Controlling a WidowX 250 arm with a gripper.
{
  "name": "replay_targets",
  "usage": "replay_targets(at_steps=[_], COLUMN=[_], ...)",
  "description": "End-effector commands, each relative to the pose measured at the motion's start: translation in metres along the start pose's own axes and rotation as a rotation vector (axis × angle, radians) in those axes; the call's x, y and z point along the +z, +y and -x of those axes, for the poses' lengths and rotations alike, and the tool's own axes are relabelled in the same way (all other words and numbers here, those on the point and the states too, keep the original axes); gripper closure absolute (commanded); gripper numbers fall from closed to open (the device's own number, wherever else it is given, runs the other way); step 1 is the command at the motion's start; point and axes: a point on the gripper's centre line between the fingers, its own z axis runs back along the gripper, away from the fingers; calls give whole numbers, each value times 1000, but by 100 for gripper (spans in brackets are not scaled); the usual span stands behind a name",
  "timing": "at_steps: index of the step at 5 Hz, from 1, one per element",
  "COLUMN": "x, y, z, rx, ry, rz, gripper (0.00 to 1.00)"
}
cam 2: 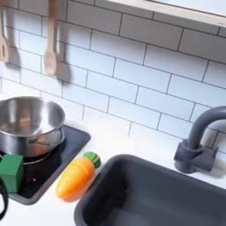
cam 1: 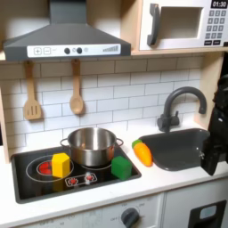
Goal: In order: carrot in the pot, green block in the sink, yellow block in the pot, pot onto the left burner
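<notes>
The steel pot [cam 1: 92,145] [cam 2: 26,124] stands empty on the black stove [cam 1: 36,181] [cam 2: 55,163], toward its back. The yellow block [cam 1: 61,164] sits on the left burner [cam 1: 41,167] in the first exterior view. The green block [cam 1: 121,166] [cam 2: 11,172] rests on the stove's front right corner. The carrot [cam 1: 142,152] [cam 2: 75,177] lies on the white counter between stove and sink [cam 1: 183,151] [cam 2: 150,199]. My black gripper [cam 1: 214,158] hangs at the first exterior view's right edge, over the sink's far side and well away from the carrot. Its jaws are too dark and cropped to read.
A dark curved faucet [cam 1: 178,102] [cam 2: 199,141] rises behind the sink. Two wooden utensils [cam 1: 77,89] hang on the tiled wall above the stove, under a grey hood [cam 1: 67,40]. A microwave [cam 1: 183,25] sits on the upper right.
</notes>
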Motion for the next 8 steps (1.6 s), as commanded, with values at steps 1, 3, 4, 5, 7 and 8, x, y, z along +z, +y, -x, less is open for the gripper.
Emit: replay_targets(at_steps=[1,3,4,5,7,8], x=[0,-13,-14,-19,-39,-57], y=[0,10,9,11,18,23], z=[0,-57,-84,-101,-143,-158], rx=[0,-88,-122,-126,-106,-100], ry=[0,-6,-26,-32,-29,2], rz=[0,-32,-1,4,34,36], gripper=[0,0,0,0,0,0])
